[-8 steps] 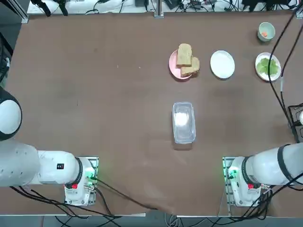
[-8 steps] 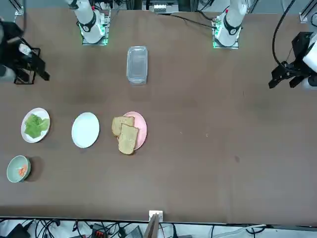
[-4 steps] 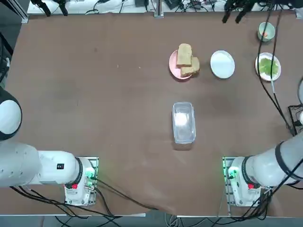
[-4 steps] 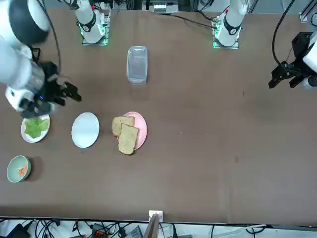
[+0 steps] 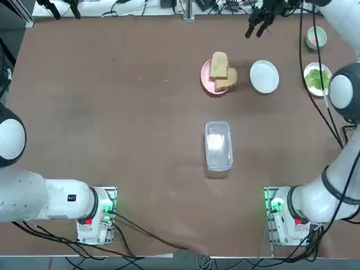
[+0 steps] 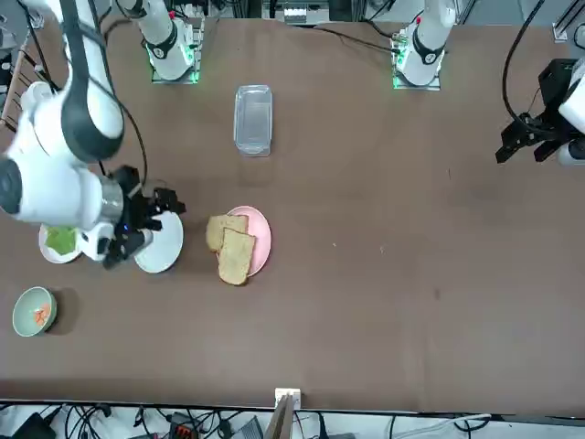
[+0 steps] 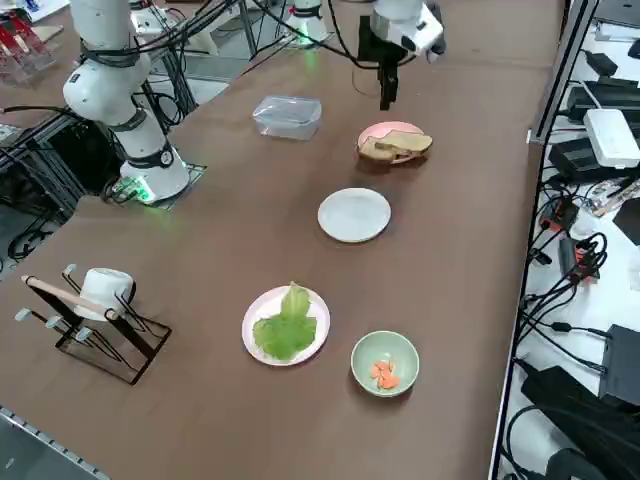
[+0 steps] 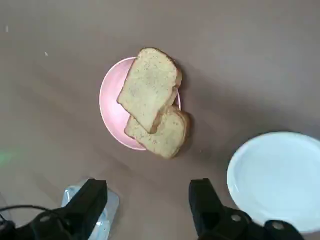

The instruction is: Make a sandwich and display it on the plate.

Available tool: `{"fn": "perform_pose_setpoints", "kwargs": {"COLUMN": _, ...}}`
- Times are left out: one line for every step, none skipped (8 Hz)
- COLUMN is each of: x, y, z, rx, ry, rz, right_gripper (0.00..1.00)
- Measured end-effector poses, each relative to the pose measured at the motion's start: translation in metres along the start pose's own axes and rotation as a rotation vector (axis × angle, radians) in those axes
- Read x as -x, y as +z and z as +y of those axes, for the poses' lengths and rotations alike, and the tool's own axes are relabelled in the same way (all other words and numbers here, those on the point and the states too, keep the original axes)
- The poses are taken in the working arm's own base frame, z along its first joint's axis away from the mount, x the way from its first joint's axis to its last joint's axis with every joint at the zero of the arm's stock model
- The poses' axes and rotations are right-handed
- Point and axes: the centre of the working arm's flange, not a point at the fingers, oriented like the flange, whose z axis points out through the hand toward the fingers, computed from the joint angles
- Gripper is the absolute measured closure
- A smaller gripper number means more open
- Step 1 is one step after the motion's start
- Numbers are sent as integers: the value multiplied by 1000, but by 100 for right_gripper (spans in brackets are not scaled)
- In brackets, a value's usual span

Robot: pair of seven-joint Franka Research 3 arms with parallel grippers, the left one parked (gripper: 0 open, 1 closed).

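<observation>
Top: my pincer is up high over the far edge of the table, fingers spread, nothing in them. Two bread slices overlap on the pink plate. The white plate sits bare just beside it. Lettuce is on its own white plate further toward my side, partly behind my arm.

Front: pincer appears over the lettuce-side edge of the white plate. Clear plastic box sits well apart toward the bases, not involved.

Right side: pincer hangs above the table just beyond the pink plate, pointing down, touching nothing. Small green bowl with orange bits sits near the lettuce plate.

Wrist: fingers wide apart, bread ahead of them, white plate off to one side.

Step, as I judge it: approach for the first slice, no assembly done. Next: centre over the top slice, descend, pinch by its edges, carry to the white plate.

No readable writing or brands anywhere.
</observation>
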Motion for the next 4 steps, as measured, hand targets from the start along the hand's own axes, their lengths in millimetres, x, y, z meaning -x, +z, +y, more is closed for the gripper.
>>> {"fn": "perform_pose_setpoints", "kwargs": {"x": -13, "y": 16, "z": 7, "rx": -41, "ry": -9, "rz": 8, "right_gripper": 0}}
{"fn": "perform_pose_setpoints", "kwargs": {"x": -26, "y": 26, "z": 10, "rx": -92, "ry": -16, "rz": 27, "right_gripper": 0}}
{"fn": "perform_pose_setpoints", "kwargs": {"x": -37, "y": 36, "z": 14, "rx": -118, "ry": -39, "rz": 41, "right_gripper": 0}}
{"fn": "perform_pose_setpoints", "kwargs": {"x": -48, "y": 45, "z": 20, "rx": -123, "ry": -59, "rz": 53, "right_gripper": 0}}
